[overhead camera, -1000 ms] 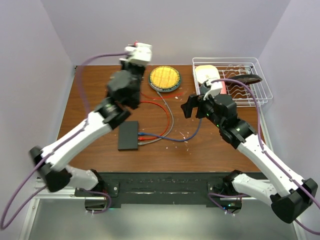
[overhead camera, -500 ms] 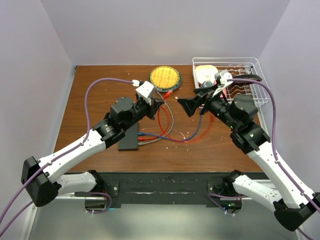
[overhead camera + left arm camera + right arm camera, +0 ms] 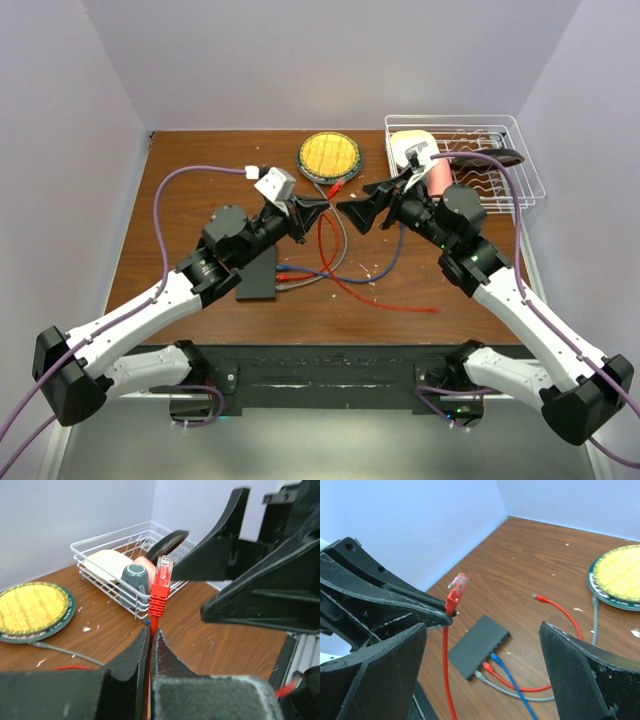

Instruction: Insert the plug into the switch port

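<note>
The left arm stretches forward and rightward above the worktop, jaws pinching the red plug by its cable, tip up. The switch lies beneath that arm. The right arm reaches leftward, jaws wide, facing the plug.

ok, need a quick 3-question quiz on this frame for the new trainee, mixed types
1. True or false: the right gripper is shut on the red plug.
2. Which gripper holds the red cable just below that plug? A) left B) right C) neither
3. Fill in: the leads plugged into the switch are red, grey and ____.

Key:
1. False. Its jaws are wide open and nothing is between them.
2. A. The left gripper pinches the cable, and the plug points up.
3. Blue.
</note>
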You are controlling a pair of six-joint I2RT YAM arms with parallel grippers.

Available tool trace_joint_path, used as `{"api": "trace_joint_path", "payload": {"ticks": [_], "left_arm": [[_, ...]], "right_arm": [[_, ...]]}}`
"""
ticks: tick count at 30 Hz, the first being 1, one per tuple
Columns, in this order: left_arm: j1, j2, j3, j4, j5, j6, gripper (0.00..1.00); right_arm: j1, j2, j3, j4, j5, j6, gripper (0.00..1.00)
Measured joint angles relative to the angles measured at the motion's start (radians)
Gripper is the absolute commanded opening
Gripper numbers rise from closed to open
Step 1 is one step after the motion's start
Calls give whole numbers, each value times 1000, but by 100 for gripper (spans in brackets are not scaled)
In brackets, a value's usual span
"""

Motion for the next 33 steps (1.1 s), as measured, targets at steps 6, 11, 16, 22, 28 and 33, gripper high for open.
{"api": "trace_joint_path", "payload": {"ticks": [6, 11, 16, 22, 28, 33], "left_arm": [[0, -10, -11, 43, 30, -22, 0], [0, -26, -14, 67, 52, -37, 0], [0, -39, -14, 74, 58, -43, 0], [0, -38, -14, 85, 58, -71, 0], [0, -36, -14, 98, 58, -97, 0], [0, -32, -14, 122, 58, -126, 0]], "right_arm": [[0, 10, -32, 118, -82, 70, 83], [0, 28, -32, 196, -140, 124, 76], [0, 32, -32, 241, -149, 169, 63], [0, 79, -39, 361, -161, 264, 54], [0, 140, -42, 452, -208, 338, 37], [0, 144, -49, 495, -229, 373, 12]]}}
